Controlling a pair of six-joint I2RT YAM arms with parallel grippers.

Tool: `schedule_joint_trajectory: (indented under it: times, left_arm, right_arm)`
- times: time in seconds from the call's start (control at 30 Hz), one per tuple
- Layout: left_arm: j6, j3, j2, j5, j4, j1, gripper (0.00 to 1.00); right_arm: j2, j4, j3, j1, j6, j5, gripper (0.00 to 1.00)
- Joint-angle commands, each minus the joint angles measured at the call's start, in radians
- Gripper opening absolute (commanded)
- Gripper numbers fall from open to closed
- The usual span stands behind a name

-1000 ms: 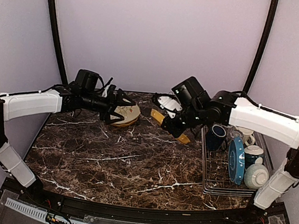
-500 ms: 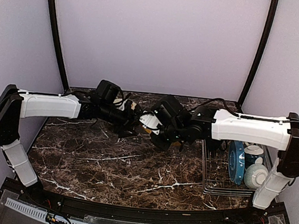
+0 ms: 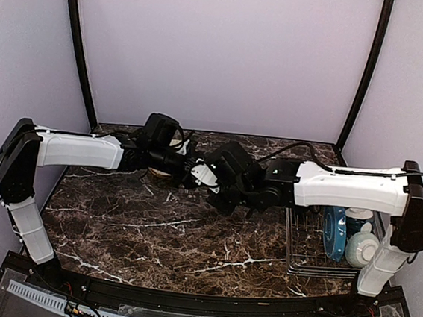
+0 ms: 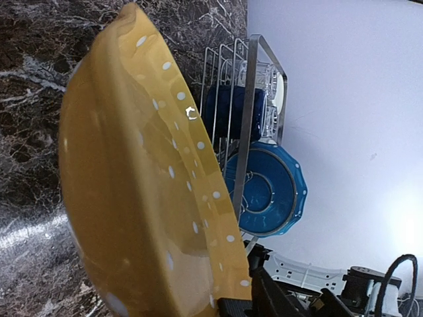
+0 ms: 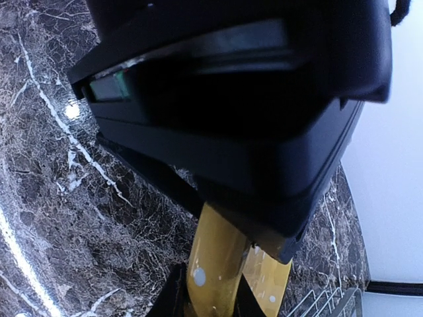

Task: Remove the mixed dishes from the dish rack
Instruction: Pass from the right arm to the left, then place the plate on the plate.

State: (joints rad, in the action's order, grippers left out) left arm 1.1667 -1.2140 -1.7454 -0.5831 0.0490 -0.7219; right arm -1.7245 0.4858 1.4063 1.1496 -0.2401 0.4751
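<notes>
Worktop [image 3: 151, 235]: dark marble, centre covered by both arms. Dish rack [image 3: 301, 251] is seen at its right edge, far end hidden under the right arm [image 3: 343, 188]. Yellow plate [image 4: 132, 198] is held outside the rack, mid-worktop, and is masked from above. Blue plate [image 3: 333, 230] is stood on edge in the rack; neighbouring dishes are hard to separate. Yellow rim is clamped by the right fingers [image 5: 170, 298]. Left fingers are hidden; state cannot be told.

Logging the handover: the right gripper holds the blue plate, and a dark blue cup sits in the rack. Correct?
No. The right gripper holds the yellow dotted plate, as the right wrist view shows; the blue plate stands in the rack, with the dark blue cup.
</notes>
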Motion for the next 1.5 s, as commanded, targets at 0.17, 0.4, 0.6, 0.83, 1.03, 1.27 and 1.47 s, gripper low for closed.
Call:
schedule_joint_trajectory:
  times: [0.17,0.4,0.6,0.83,1.03,1.27,1.47]
  left_arm:
    - [-0.149,0.005,0.030,0.004,0.003,0.009,0.11]
    - [-0.213,-0.001,0.052,0.030,-0.055,0.048,0.01]
    - [-0.278,0.005,0.070,0.036,-0.069,0.103,0.01]
    - [-0.366,-0.010,0.090,0.031,-0.102,0.174,0.01]
    - [-0.420,-0.025,0.112,0.064,-0.150,0.294,0.01]
    - [-0.448,-0.081,0.074,0.144,-0.179,0.452,0.01]
    - [-0.424,-0.126,-0.014,0.150,-0.145,0.539,0.01]
  right_arm:
    - [0.047,-0.082,-0.010,0.010,0.003,0.058,0.00]
    - [0.064,-0.029,0.007,0.009,0.041,0.044,0.60]
    - [0.151,-0.011,-0.013,0.009,0.087,0.023,0.96]
    - [0.292,0.044,-0.079,-0.032,0.225,0.024,0.99]
    - [0.457,0.164,-0.140,-0.126,0.414,-0.023,0.99]
    - [0.615,0.299,-0.179,-0.179,0.521,-0.030,0.99]
    - [0.684,0.381,-0.190,-0.188,0.590,-0.023,0.99]
